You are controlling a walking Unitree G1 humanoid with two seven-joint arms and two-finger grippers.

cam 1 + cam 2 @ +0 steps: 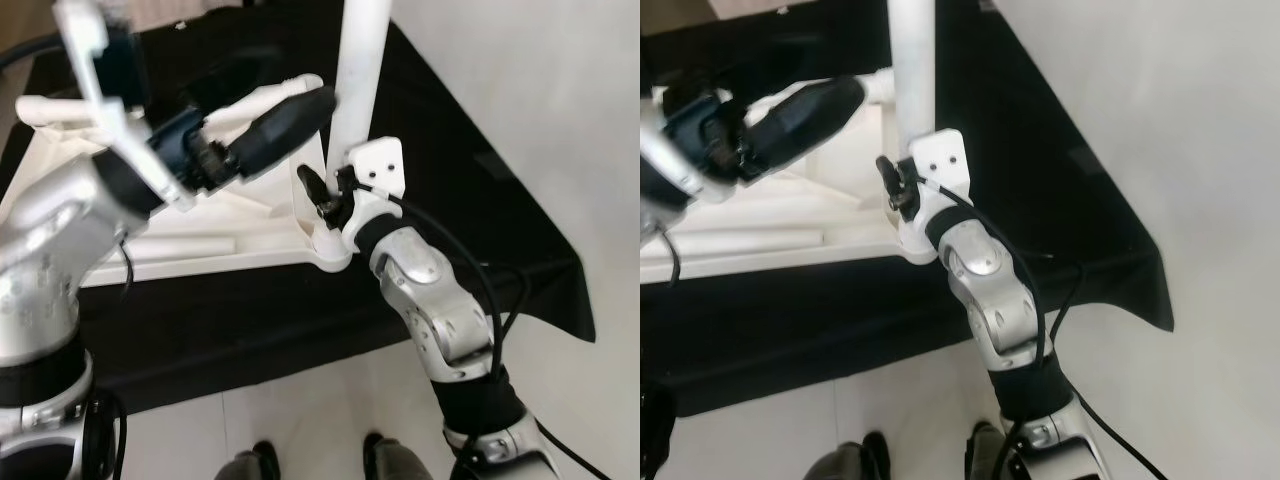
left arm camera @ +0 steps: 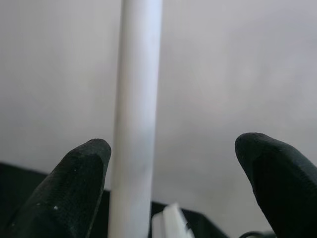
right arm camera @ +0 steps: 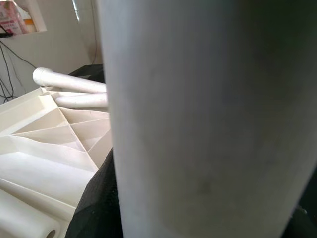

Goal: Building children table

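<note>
Now we clamp the upright white leg (image 1: 360,60) in our right gripper (image 1: 330,195) above the tabletop (image 1: 150,220); our left gripper (image 2: 173,188) reaches, spread open, towards it.

Silver jointed arms (image 1: 440,310) — black cable (image 1: 470,265) looped alongside, white screwed wrist plate (image 1: 378,165), black rubbery fingers (image 2: 74,193).

The upright leg (image 1: 360,70) stands at the tabletop's (image 1: 240,215) right corner.

White table leg (image 1: 358,70), white ribbed table panel (image 1: 250,215), all on a plain black cloth (image 1: 450,200); pale floor (image 1: 560,80), silver arms, black end-effector fingers (image 2: 79,188).
</note>
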